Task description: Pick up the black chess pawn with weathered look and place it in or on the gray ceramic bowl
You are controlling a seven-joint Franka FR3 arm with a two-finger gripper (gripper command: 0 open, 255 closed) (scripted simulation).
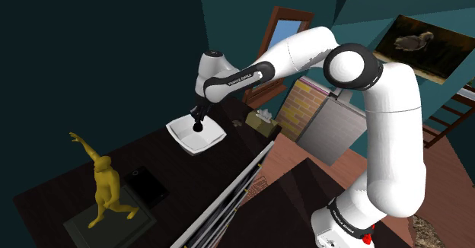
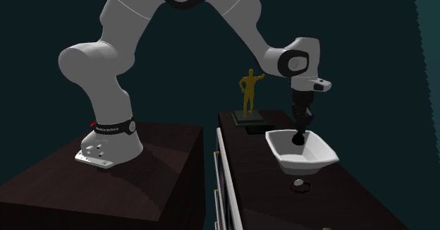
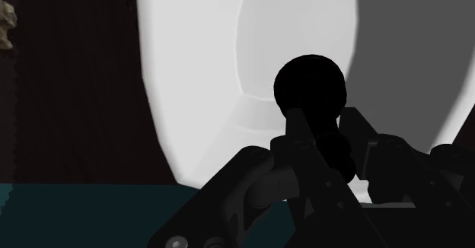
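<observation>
Pinching the black pawn (image 3: 310, 87) by its stem in the gripper (image 3: 326, 130), round head jutting past the fingertips. Straight beneath: pale square bowl (image 3: 198, 94), hollow under the pawn, rims spread clear on all sides. Past those rims, dark tabletop (image 1: 181, 174) with a watch close by; gold figurine (image 1: 103, 182) well away.

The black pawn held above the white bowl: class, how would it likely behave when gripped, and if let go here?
The pawn looks rigid, so the jaws clasping it probably won't deform it. Its round head suggests it could roll or topple once dropped. The bowl has sloping walls, likely keeping it inside.
</observation>
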